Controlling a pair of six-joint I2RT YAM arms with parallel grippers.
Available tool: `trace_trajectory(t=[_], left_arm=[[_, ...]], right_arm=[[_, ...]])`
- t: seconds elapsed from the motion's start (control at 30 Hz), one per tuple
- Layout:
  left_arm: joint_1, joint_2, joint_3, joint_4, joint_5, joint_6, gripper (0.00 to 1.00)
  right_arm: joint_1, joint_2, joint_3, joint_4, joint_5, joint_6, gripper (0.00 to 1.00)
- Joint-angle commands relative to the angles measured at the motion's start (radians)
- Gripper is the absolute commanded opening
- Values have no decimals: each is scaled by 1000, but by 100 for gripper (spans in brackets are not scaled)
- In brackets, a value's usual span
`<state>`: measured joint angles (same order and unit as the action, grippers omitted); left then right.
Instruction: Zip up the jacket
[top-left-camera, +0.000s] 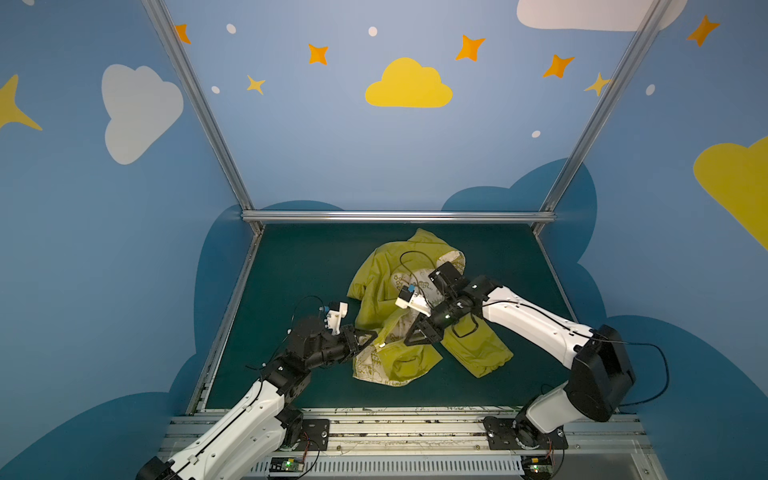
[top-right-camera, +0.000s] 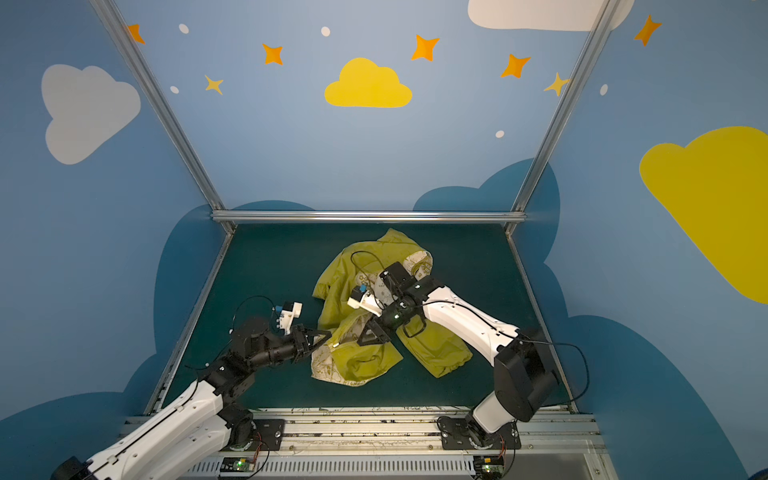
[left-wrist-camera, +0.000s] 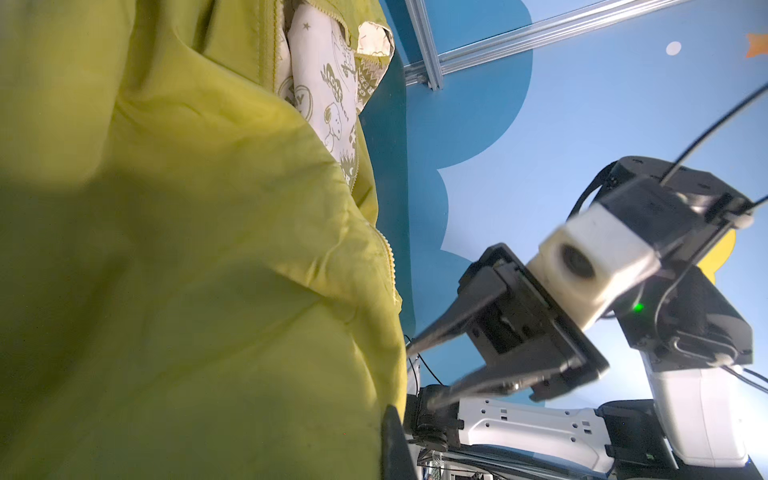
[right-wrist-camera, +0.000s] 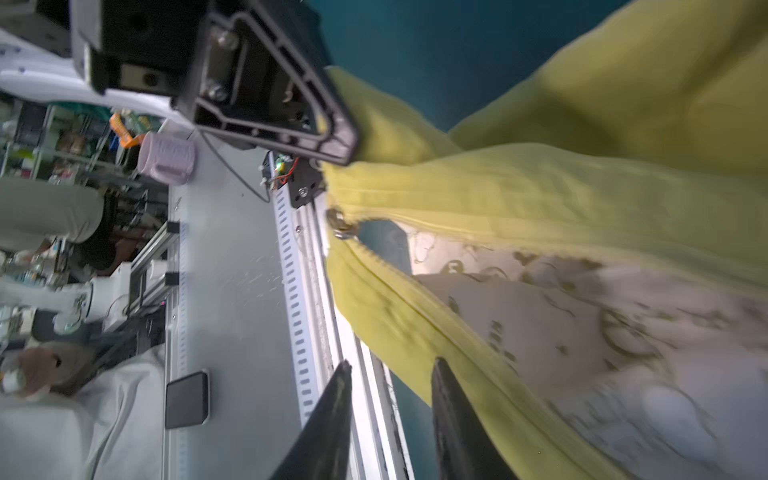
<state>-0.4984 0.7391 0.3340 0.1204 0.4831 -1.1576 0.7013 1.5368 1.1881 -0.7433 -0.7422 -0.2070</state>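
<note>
Mustard-yellow shiny fabric marks the jacket (top-left-camera: 374, 282), which we find crumpled on the dark green table (top-left-camera: 299, 270). It lies about midway between the left and right edges and runs from near the far edge to past the middle, as both top views show (top-right-camera: 336, 282). We note that the front is unzipped: the two front panels lie apart, exposing the cream lining (left-wrist-camera: 328, 83) printed with olive doodles. One sleeve (top-left-camera: 478, 353) runs toward the near-right corner. In the right wrist view we see the metal zipper slider (right-wrist-camera: 341, 226) at the point where the two rows of teeth meet, just beside the tip of the left gripper (right-wrist-camera: 345, 151). We read the left gripper (top-left-camera: 371, 333) as pressed together, pinching the jacket at its near-left hem; yellow fabric emerges directly from its tip, and fabric fills most of the left wrist view. The right gripper (top-left-camera: 406, 341) sits above the open front, near the left gripper but apart from it. Its fingers are spread with nothing between them, as seen in the left wrist view (left-wrist-camera: 422, 376) and in its own wrist view (right-wrist-camera: 390, 370). One of its fingers (right-wrist-camera: 453, 415) lies just beside the toothed edge of the nearer panel; we cannot tell whether it touches the fabric.
</note>
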Motion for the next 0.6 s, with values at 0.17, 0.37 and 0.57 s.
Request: trace_trajectory(t=[0.17,0.37,0.57], left_arm=[[11,31,44,48,38,24,3],[12,99,57,116,60,-14,3],[18,123,63,124,51,-6,3]], right_arm=[[-7,86,29,136,65,43,29],[33,153,30,246,57,28,28],[77,137,-38,371,-36,10,33]])
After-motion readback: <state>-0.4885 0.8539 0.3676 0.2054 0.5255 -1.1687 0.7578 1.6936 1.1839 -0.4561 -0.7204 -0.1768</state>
